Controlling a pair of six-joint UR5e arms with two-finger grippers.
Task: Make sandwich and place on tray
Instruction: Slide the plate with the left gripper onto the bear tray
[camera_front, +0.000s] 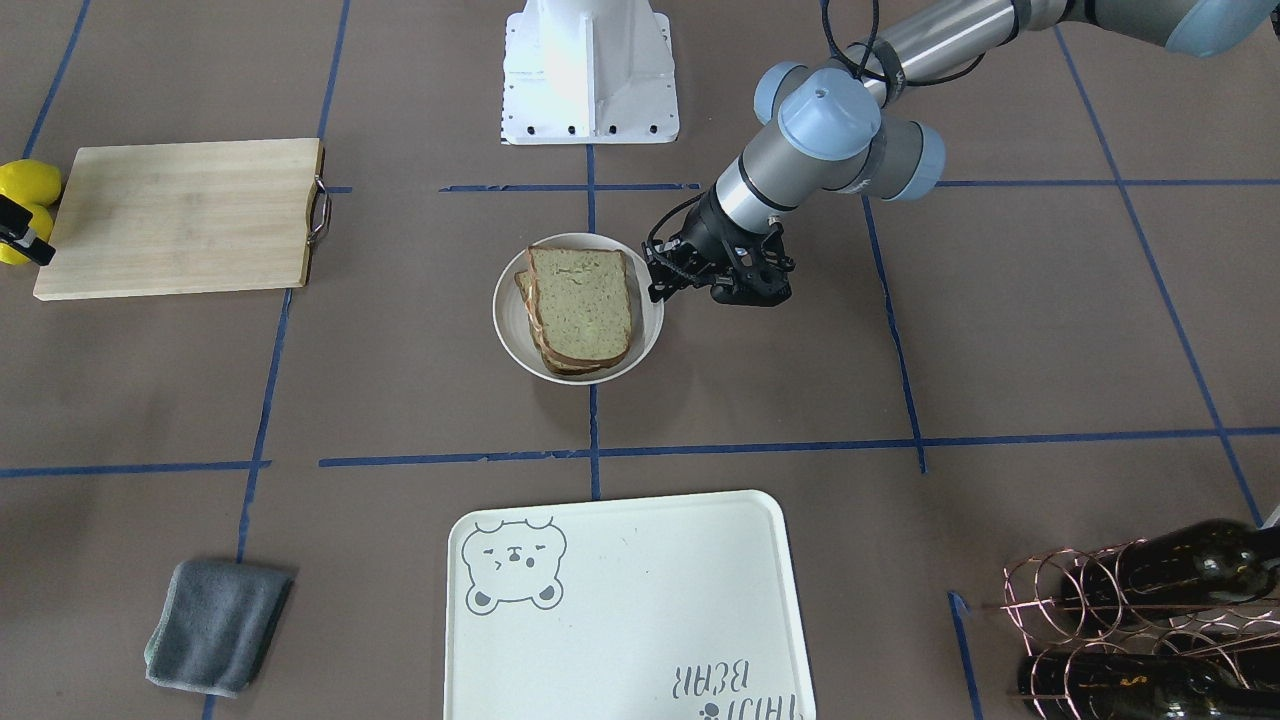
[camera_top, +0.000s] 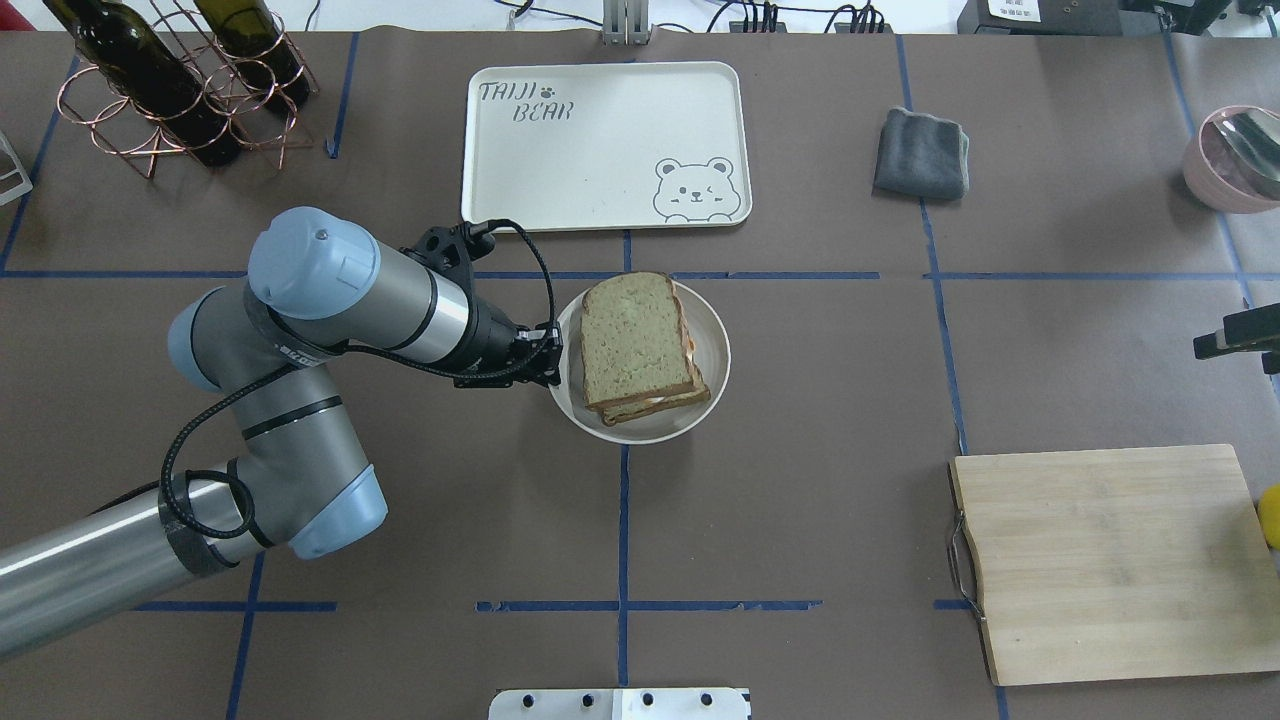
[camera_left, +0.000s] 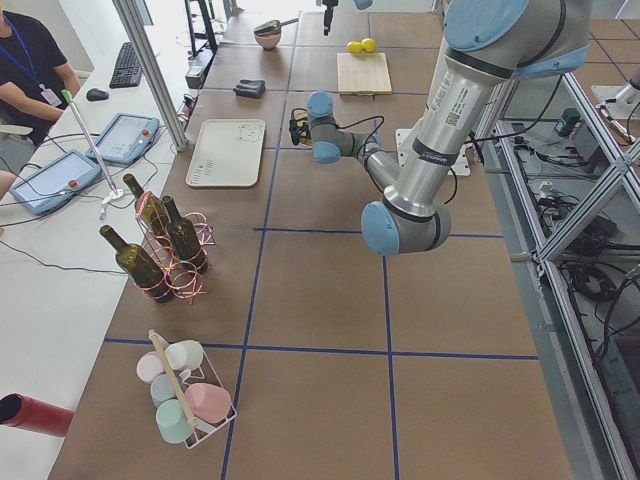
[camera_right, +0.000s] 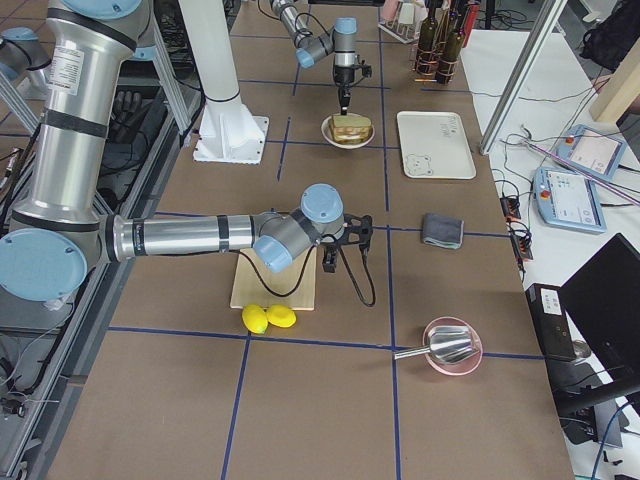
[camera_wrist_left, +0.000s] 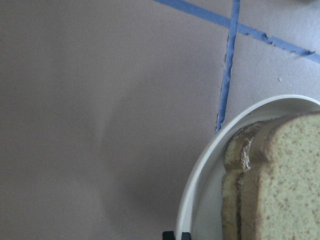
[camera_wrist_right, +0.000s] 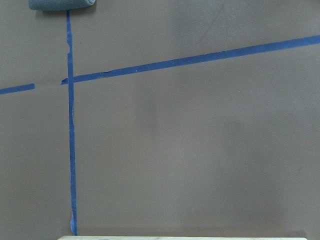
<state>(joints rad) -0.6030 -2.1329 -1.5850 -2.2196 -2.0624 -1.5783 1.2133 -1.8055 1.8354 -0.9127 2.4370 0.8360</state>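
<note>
The sandwich (camera_top: 632, 342) sits stacked on a small round white plate (camera_top: 716, 392) at the table's middle, two tan-green slices with a sliver of white and orange egg between them. It also shows in the front view (camera_front: 585, 305) and the left wrist view (camera_wrist_left: 285, 190). My left gripper (camera_top: 552, 360) is at the plate's rim on my left side, its tips (camera_wrist_left: 176, 235) close together on the rim. The cream tray (camera_top: 600, 150) with the bear drawing lies bare beyond the plate. My right gripper (camera_top: 1235, 335) hovers far right near the cutting board; it is wide open.
A wooden cutting board (camera_top: 1110, 560) lies at the near right with lemons (camera_front: 28, 185) beside it. A grey cloth (camera_top: 920, 152) lies right of the tray. A wire rack of wine bottles (camera_top: 170, 90) stands far left. A pink bowl (camera_top: 1235, 155) is far right.
</note>
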